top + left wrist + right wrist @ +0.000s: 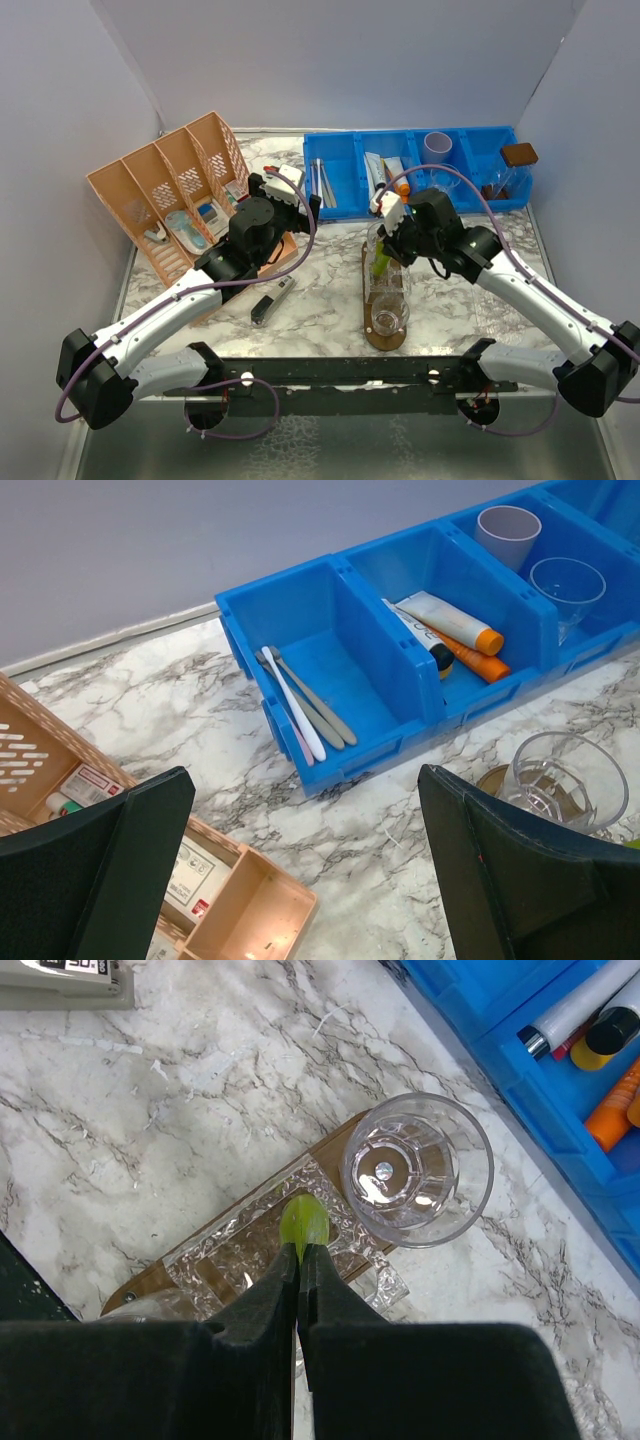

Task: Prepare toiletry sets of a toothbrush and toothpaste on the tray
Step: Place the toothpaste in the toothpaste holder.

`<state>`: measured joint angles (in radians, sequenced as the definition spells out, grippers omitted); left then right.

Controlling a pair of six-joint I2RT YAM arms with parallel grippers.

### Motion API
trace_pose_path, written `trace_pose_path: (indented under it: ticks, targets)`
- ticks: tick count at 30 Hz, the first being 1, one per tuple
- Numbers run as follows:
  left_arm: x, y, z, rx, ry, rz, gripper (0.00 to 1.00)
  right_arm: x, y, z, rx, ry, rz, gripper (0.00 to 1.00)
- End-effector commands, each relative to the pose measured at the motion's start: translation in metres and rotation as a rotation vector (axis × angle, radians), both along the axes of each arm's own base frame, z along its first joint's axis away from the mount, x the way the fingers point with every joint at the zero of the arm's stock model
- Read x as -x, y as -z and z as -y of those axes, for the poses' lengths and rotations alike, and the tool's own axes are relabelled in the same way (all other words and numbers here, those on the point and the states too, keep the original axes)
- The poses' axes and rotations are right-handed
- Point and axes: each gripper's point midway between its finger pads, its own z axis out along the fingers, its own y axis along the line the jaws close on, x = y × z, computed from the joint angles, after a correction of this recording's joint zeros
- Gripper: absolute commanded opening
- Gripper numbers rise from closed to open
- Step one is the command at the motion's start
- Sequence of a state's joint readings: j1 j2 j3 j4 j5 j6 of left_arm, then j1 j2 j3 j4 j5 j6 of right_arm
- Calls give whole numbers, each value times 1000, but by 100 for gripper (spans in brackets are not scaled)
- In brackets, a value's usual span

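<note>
The tray (385,338) is a dark brown board lying in the middle of the marble table, with clear tumblers (389,315) standing in a row on it. My right gripper (300,1252) is shut on a lime green toothpaste tube (305,1222) and holds it over a square, textured clear tumbler (235,1250) on the tray (140,1282). A round empty tumbler (416,1168) stands just beyond, at the tray's end. My left gripper (305,780) is open and empty above the marble, in front of the blue bin (400,680), where toothbrushes (305,708) lie. No toothbrush shows in the tumblers.
The blue bin (345,165) along the back also holds toothpaste tubes (455,635) and cups (508,532). The orange divided basket (150,195) stands at the back left, its corner (250,910) under my left gripper. A long grey object (270,302) lies on the marble left of the tray.
</note>
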<state>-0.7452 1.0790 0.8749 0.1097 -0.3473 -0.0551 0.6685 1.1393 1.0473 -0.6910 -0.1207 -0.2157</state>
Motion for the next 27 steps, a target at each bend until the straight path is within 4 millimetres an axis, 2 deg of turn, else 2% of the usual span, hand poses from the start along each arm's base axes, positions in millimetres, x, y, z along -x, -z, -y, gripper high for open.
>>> trace_pose_path:
  ticks: [1, 15, 27]
  targets:
    - [0, -22, 0, 45, 6, 32, 99, -11, -6, -8, -18, 1, 52, 1]
    - [0, -21, 1, 46, 10, 28, 99, -13, 2, -13, -12, -11, 43, 1]
    - [0, -22, 2, 52, 14, 26, 99, -13, 10, -11, 18, 2, 37, 1]
